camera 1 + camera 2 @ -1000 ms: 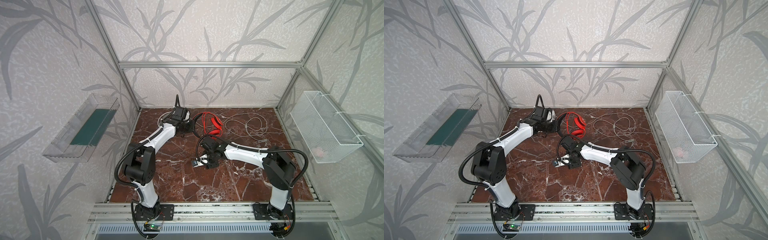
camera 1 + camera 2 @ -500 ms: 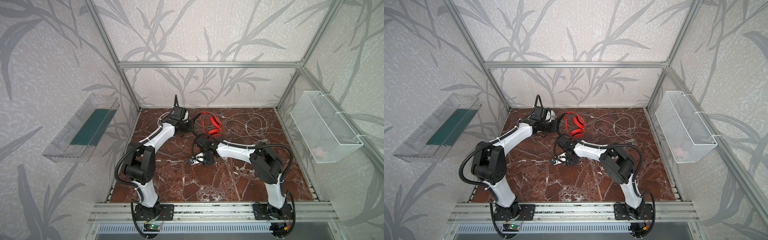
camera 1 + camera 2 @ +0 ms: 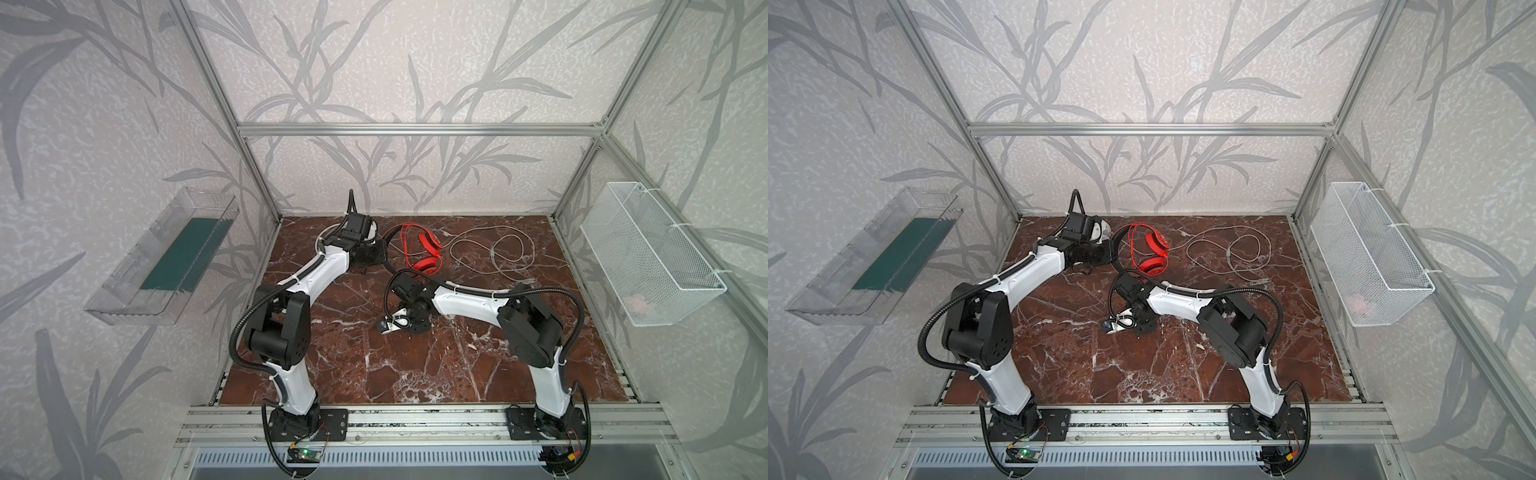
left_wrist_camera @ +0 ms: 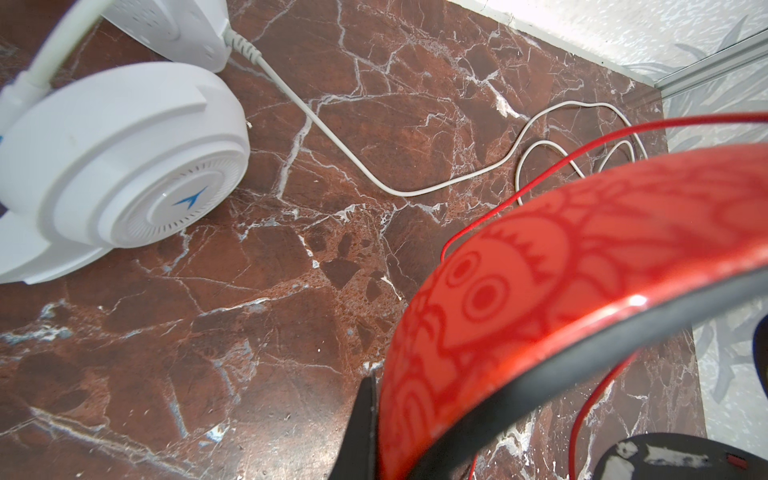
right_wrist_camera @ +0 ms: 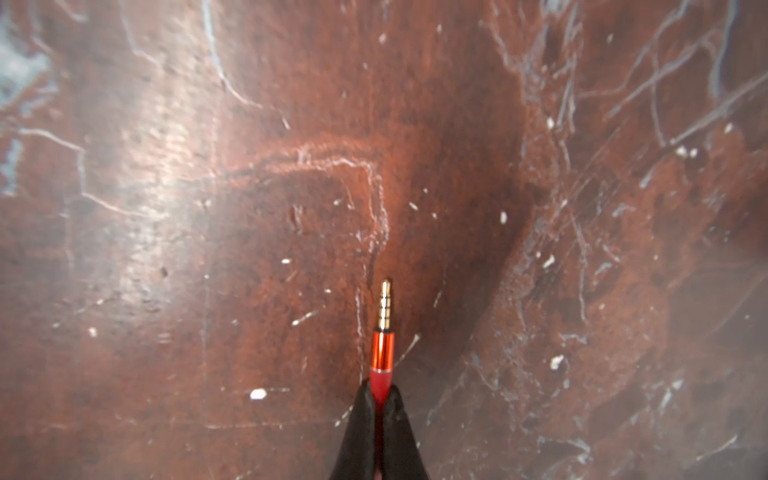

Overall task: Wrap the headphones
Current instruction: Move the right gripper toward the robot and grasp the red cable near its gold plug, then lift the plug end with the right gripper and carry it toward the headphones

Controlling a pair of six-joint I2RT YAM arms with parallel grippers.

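Plainly, the right pincer (image 5: 380, 399) is pinching the red plug (image 5: 383, 345) by its collar only, low over the table (image 3: 374, 365), well apart from the red headphones (image 3: 424, 249). The left pincer (image 3: 368, 255) is pressed together on their band. A hard tug could slip the plug free, or drag the red headphones from that hold. The red cable (image 3: 405, 245) may snag the white cable (image 3: 490, 253) lying just beside them. The white headphones (image 4: 116, 158) beside them sit mostly under the left arm (image 3: 320, 270) in both top views, and the red cable's run to the plug is too thin to trace.
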